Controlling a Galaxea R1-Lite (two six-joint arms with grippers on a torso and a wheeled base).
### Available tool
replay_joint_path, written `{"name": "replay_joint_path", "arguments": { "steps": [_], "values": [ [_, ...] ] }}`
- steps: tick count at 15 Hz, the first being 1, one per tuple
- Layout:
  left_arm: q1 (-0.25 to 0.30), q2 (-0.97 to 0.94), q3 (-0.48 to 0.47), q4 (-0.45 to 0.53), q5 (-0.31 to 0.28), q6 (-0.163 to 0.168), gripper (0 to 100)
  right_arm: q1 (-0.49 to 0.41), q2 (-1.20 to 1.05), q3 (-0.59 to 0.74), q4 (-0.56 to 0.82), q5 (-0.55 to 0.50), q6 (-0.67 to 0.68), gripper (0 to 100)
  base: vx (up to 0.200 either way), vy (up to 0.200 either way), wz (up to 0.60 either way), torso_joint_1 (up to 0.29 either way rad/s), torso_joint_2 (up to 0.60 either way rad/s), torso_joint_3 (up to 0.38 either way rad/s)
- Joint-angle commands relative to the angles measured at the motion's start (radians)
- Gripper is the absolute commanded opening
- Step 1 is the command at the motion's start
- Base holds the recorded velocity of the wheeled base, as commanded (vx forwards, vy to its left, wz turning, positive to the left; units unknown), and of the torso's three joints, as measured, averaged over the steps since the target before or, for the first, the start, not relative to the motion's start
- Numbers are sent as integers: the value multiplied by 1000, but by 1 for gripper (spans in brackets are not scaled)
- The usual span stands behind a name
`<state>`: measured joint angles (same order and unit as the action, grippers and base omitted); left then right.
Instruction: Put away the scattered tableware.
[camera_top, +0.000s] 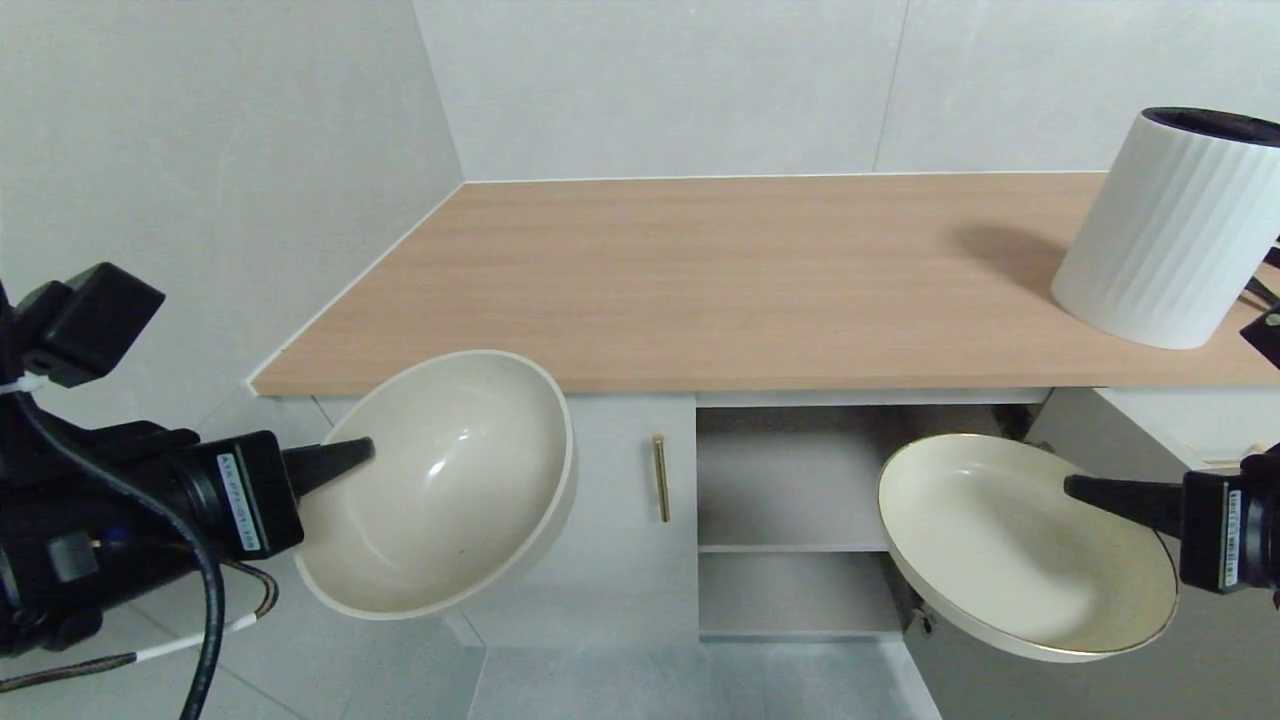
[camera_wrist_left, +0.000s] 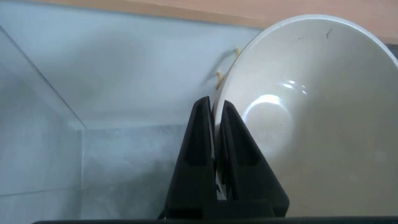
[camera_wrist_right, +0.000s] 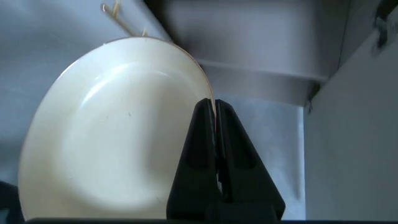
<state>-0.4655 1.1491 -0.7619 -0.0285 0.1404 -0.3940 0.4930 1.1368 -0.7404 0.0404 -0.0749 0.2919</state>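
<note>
Lower left of the frame: my left pincer (camera_top: 345, 455) is clamped narrow on the rim of a cream bowl (camera_top: 440, 480), one finger inside the wall and one outside, so the bowl hangs tilted with its hollow facing up. At lower right, my right pincer (camera_top: 1085, 490) grips a gold-edged plate (camera_top: 1010, 550) by its rim in the same way, with the plate slanting down and away from the fingers. Both dishes are held in the air below the counter (camera_top: 750, 280), on either side of the open cabinet (camera_top: 790, 450) at lower centre. That looks to me like the staging for sliding them onto its shelf (camera_top: 790, 548). The bowl overlaps the closed door (camera_top: 625, 500), so the plate seems to have the easier way in. A white ribbed canister (camera_top: 1170, 230) stands on the counter at upper right.
</note>
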Motion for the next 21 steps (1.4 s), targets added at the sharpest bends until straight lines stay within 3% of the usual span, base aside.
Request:
{"name": "replay_joint_path", "arguments": {
  "steps": [1, 11, 21],
  "values": [
    [-1, 3, 1, -1, 1, 0, 0, -10, 8, 21, -34, 0, -2, 0, 0, 0, 0, 0, 0, 0],
    [-1, 17, 4, 1, 1, 0, 0, -11, 17, 50, -91, 1, -2, 0, 0, 0, 0, -3, 10, 6],
    [-2, 17, 10, 1, -22, 1, 0, -11, 21, 58, -103, 1, -2, 0, 0, 0, 0, -159, 428, 262]
  ]
}}
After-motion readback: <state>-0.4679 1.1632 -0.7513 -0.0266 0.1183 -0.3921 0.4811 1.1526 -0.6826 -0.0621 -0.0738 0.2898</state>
